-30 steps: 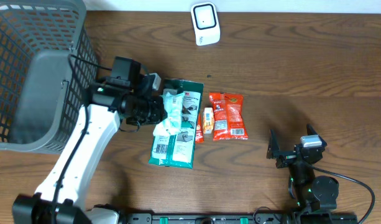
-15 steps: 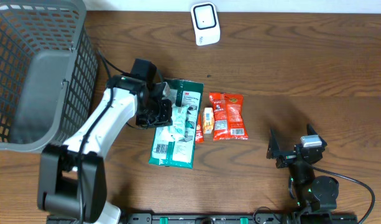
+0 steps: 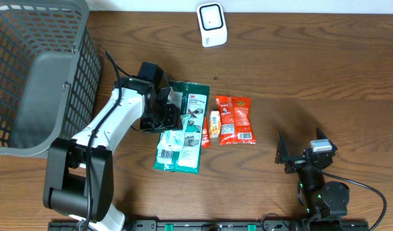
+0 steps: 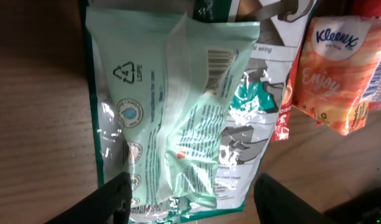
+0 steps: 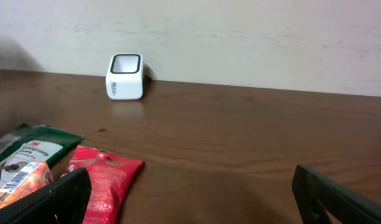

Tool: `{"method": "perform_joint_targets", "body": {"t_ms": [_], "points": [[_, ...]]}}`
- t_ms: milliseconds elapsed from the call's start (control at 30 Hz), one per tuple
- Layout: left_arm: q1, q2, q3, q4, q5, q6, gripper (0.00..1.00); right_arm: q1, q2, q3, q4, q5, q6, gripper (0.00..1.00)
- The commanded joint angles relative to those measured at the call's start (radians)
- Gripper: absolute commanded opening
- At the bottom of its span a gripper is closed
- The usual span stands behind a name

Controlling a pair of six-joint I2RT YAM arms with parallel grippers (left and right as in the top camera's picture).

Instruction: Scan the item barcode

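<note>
Pale green pouch [image 4: 178,112] lies flat on green packs [image 3: 186,160], well off the scanner [image 3: 211,24] on its robot side and slightly to its left, barcode [image 4: 220,62] face up. Left gripper [image 4: 196,199] spread over the pouch, a finger on each side, not pinching it. Right gripper [image 5: 193,199] spread wide with nothing in it, far from scanner, robot side and right. Red snack bag [image 3: 236,119] and orange tissue pack [image 4: 330,68] on scanner's robot side, just beside the packs
</note>
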Motion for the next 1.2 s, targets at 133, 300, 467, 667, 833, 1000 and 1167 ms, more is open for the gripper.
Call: {"method": "perform_joint_targets", "body": {"t_ms": [133, 300, 467, 667, 833, 1000, 1167], "points": [[0.001, -0.073, 0.035, -0.010, -0.029, 0.006, 0.33, -0.011, -0.005, -0.001, -0.003, -0.005, -0.005, 0.99], [0.001, -0.086, 0.034, 0.007, -0.089, 0.004, 0.07, -0.011, -0.005, -0.001, -0.003, -0.005, -0.005, 0.99], [-0.001, -0.068, -0.006, 0.087, -0.089, -0.014, 0.07, -0.011, -0.005, -0.001, -0.003, -0.005, -0.005, 0.99], [0.000, -0.004, -0.057, 0.179, -0.092, -0.014, 0.07, -0.011, -0.005, -0.001, -0.003, -0.005, -0.005, 0.99], [0.000, 0.050, -0.073, 0.182, -0.093, -0.014, 0.07, -0.011, -0.005, -0.001, -0.003, -0.005, -0.005, 0.99], [0.000, 0.101, -0.094, 0.199, -0.092, -0.017, 0.07, -0.011, -0.005, -0.001, -0.003, -0.005, -0.005, 0.99], [0.000, 0.088, -0.091, 0.187, -0.088, -0.018, 0.08, -0.011, -0.005, -0.001, -0.004, -0.005, -0.005, 0.99]]}}
